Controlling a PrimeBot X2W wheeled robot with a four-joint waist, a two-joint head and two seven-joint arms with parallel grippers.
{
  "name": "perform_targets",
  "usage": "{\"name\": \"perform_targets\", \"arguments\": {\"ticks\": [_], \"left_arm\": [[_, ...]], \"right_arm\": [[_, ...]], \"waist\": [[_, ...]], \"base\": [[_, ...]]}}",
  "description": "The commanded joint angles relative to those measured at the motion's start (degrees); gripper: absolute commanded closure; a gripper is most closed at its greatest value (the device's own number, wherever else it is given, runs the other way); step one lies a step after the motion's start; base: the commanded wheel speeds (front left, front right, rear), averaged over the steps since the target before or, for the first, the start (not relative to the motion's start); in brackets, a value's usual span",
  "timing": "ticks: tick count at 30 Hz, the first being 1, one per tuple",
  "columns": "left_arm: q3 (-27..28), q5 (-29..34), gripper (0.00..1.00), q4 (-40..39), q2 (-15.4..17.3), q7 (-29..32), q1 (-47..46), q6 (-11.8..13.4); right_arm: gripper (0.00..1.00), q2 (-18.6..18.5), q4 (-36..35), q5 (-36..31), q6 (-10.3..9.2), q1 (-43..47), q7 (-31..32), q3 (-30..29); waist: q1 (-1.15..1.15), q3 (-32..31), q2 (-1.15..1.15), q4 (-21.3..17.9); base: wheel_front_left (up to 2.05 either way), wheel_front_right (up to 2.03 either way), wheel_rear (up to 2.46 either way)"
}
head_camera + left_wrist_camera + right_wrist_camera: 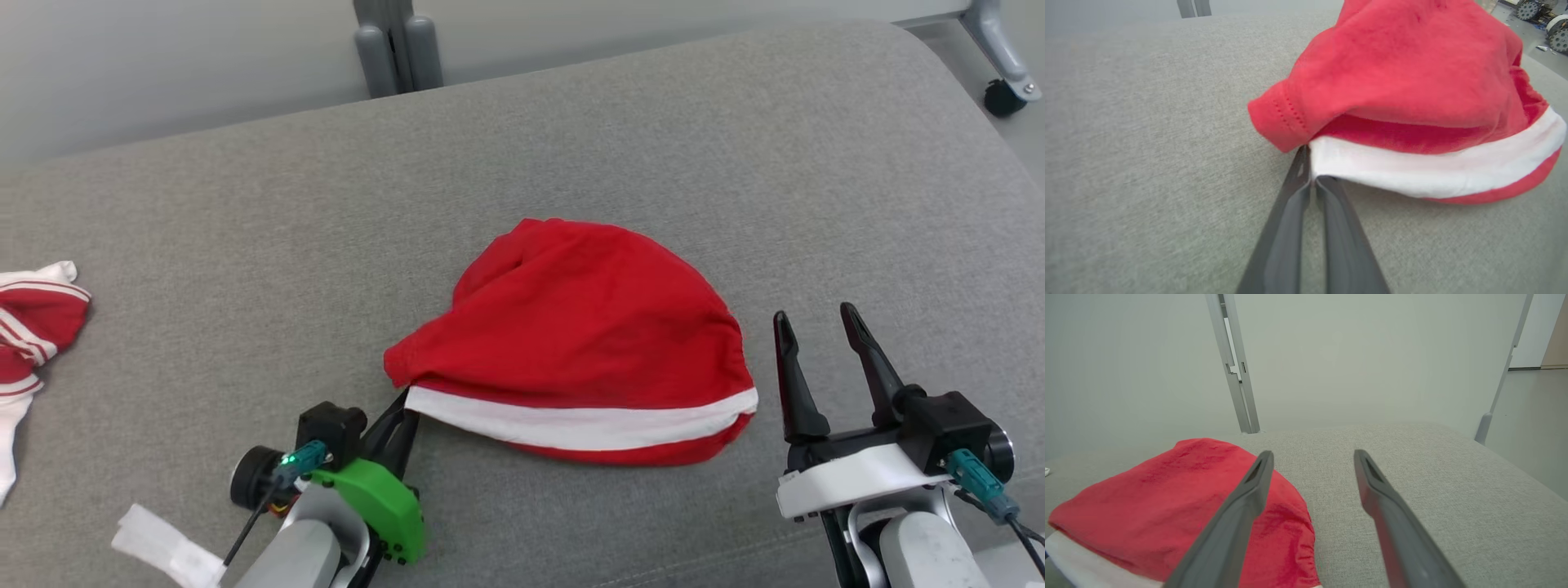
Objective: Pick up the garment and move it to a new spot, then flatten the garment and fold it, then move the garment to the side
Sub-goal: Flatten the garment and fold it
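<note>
The garment (584, 335) is red with a white band along its near hem, and it lies bunched in a dome on the grey padded surface (653, 139). My left gripper (406, 408) is shut, its tips pinching the left end of the white band, as the left wrist view shows close up on the garment (1412, 77) and the left gripper (1309, 165). My right gripper (815, 313) stands open just right of the garment's right edge, not touching it. In the right wrist view the right gripper (1313, 453) has its jaws spread, with the garment (1167, 498) to its left.
A second red cloth with white stripes (33, 327) lies at the far left edge. A white scrap (163, 549) sits beside my left arm. Grey frame posts (398, 45) stand behind the surface, and a caster wheel (1004, 94) at the top right.
</note>
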Motion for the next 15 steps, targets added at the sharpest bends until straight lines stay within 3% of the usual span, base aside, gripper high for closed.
{"name": "perform_targets", "arguments": {"ticks": [1, 7, 14, 15], "left_arm": [[1.0, 0.7, 1.00, -1.1, 1.0, 0.0, 1.9, 0.6], [2.9, 2.0, 1.00, -6.1, 3.3, 0.0, 7.8, 1.9], [2.7, 1.0, 1.00, -6.5, 2.9, 0.0, 13.6, 2.7], [2.6, 1.1, 0.04, -6.3, 2.9, 0.0, 13.8, 2.8]], "right_arm": [[0.00, 0.0, 0.3, 0.1, -0.08, 0.8, -0.2, -0.2], [0.00, 0.0, 0.9, 0.6, -0.08, 1.5, -0.2, -0.4], [0.00, -0.1, 1.5, 1.2, -0.08, 1.9, -0.2, -0.8], [0.00, -0.1, 1.6, 1.2, -0.08, 1.9, -0.2, -0.7]], "waist": [[0.00, -2.0, 0.00, 2.5], [0.00, -3.2, 0.00, 6.3], [0.00, -3.6, 0.00, 9.1], [0.00, -3.7, 0.00, 9.4]], "base": [[0.00, 0.00, 0.00], [0.00, 0.00, 0.00], [0.00, 0.00, 0.00], [0.00, 0.00, 0.00]]}}
